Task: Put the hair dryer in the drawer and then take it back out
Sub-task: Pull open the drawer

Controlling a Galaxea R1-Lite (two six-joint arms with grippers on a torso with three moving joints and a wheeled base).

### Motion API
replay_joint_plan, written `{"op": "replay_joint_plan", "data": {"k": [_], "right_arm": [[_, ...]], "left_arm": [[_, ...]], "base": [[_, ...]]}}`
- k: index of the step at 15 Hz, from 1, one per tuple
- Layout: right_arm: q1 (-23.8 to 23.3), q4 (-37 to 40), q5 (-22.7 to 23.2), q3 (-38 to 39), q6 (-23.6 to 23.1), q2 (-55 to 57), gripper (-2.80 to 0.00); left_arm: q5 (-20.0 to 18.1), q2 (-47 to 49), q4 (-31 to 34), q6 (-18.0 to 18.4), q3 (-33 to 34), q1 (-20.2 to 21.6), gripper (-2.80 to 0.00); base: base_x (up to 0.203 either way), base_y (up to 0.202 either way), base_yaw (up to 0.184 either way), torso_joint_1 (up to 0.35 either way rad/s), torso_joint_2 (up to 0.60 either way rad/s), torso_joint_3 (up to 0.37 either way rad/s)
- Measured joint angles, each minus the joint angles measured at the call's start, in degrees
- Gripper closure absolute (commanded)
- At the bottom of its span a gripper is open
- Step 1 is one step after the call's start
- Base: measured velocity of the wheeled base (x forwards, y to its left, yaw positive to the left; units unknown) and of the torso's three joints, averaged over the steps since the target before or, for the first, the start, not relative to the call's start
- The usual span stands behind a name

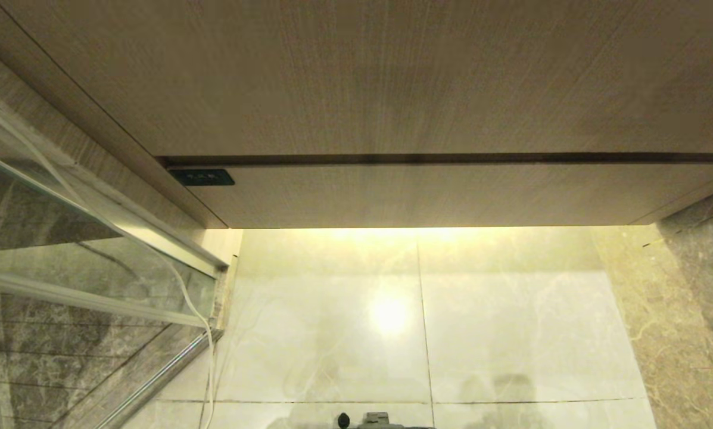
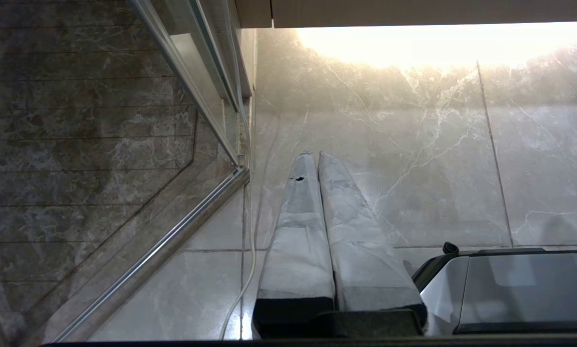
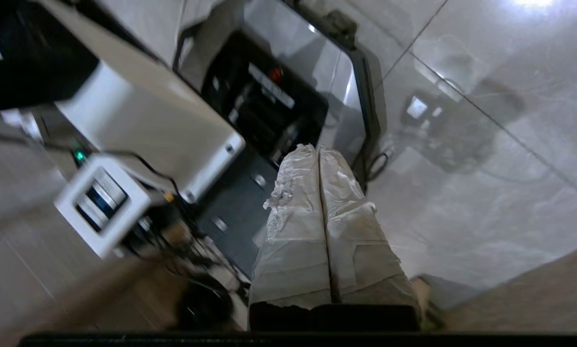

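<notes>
The head view faces the front of a light-wood vanity. The drawer (image 1: 427, 193) is fully closed, its plain handleless wood-grain front flush beneath the wide upper front panel (image 1: 392, 77). A small dark switch plate (image 1: 201, 177) sits at the left end of the drawer front. Below the drawer, a lit marble floor (image 1: 499, 333) extends toward the robot. A pale grey cord (image 1: 198, 310) hangs down left of the drawer, along the glass shower partition (image 1: 94, 262). The hair dryer itself appears in no view; its location cannot be determined.

The left gripper (image 2: 315, 155) points at the marble floor beside the partition's metal rail (image 2: 172, 241), with its wrapped fingers pressed together and nothing between them.

The right gripper (image 3: 315, 147) hangs over the robot base (image 3: 269, 106), fingers likewise closed tight and empty.
</notes>
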Motion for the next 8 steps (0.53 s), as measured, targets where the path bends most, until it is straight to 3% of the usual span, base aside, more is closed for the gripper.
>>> {"op": "replay_joint_plan", "data": {"k": [4,8], "right_arm": [[0.04,0.05,0.01,2.17,-24.46,4.99,0.0],[-1.35,-10.98,-2.82,4.05,-47.7,9.66,0.0]], "left_arm": [[-0.01,0.0,-0.02,0.0,0.0,0.0,0.0],[0.0,0.0,0.0,0.0,0.0,0.0,0.0]], "base": [[0.0,0.0,0.0,0.0,0.0,0.0],[0.0,0.0,0.0,0.0,0.0,0.0]]}}
